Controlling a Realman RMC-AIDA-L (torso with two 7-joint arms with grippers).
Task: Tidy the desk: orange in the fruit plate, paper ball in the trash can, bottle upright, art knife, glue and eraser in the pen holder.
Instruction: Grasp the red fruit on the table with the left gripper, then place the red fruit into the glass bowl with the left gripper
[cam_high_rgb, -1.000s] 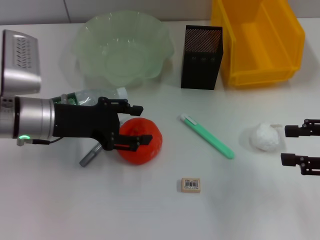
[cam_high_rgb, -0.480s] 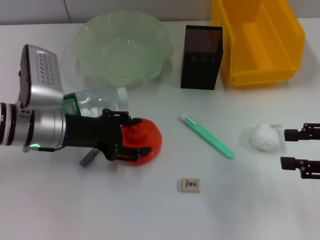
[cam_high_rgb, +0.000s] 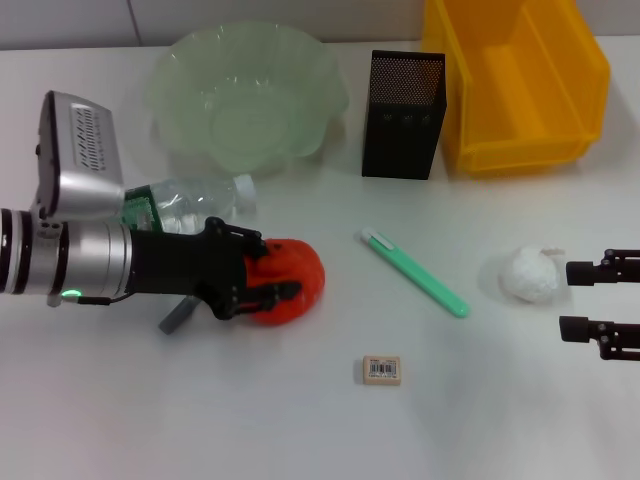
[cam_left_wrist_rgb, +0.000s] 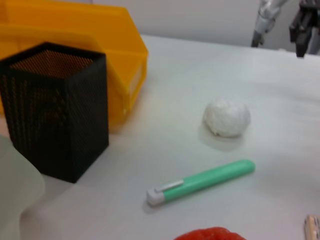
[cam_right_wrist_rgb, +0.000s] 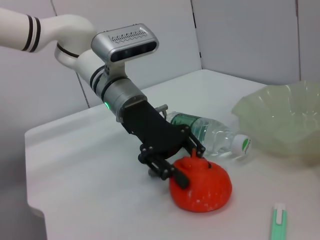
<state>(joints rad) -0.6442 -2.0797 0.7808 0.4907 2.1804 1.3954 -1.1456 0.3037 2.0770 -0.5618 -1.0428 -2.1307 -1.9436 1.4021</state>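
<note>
The orange (cam_high_rgb: 300, 278) rests on the table at centre left. My left gripper (cam_high_rgb: 272, 268) is closing on it, one finger on each side; it also shows in the right wrist view (cam_right_wrist_rgb: 184, 162) on the orange (cam_right_wrist_rgb: 202, 187). The bottle (cam_high_rgb: 195, 200) lies on its side behind the left arm. The glue (cam_high_rgb: 178, 318) is partly hidden under that arm. The art knife (cam_high_rgb: 415, 273) and the eraser (cam_high_rgb: 381, 369) lie in the middle. The paper ball (cam_high_rgb: 530, 275) sits just left of my open right gripper (cam_high_rgb: 567, 297). The fruit plate (cam_high_rgb: 180, 120), pen holder (cam_high_rgb: 402, 115) and trash can (cam_high_rgb: 520, 90) stand at the back.
The left wrist view shows the pen holder (cam_left_wrist_rgb: 55, 115), trash can (cam_left_wrist_rgb: 75, 45), paper ball (cam_left_wrist_rgb: 226, 117), art knife (cam_left_wrist_rgb: 202, 181) and my right gripper (cam_left_wrist_rgb: 282, 25) beyond. White table surface lies in front of the eraser.
My left gripper has lowered over the orange and its fingers are closing in on it. The right gripper has stayed in place.
</note>
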